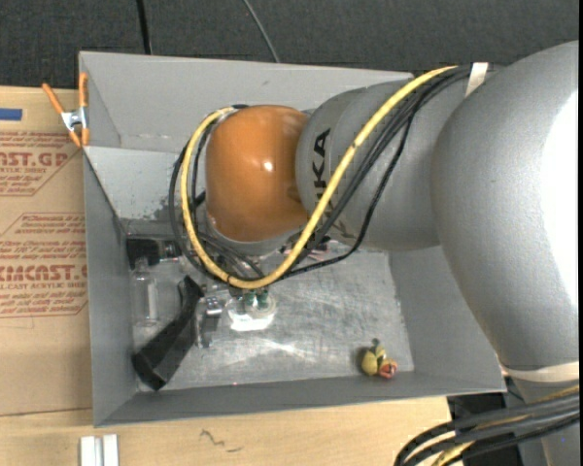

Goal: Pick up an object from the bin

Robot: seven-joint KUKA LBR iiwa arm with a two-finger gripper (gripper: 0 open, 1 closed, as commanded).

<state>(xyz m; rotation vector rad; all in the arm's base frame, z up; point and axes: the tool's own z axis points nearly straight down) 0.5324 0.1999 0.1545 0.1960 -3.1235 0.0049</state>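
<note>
Black angled bar (165,349) lies just beside gripper (211,316).

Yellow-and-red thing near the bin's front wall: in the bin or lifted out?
In: the small yellow-and-red thing lies on the bin floor.

Long black wedge-shaped tool (160,355), lying flat and aslant in lower-left corner of the bin (105,357); small white-and-green piece (251,311) just beside.

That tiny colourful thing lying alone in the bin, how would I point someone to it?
Start at the grey metal bin and follow its wall along the view's bottom edge toward the right corner. There, alone on the bare floor, lies a small yellow-green lump with a red bit. Its bright colours set it apart from the long black piece at the left.
</note>
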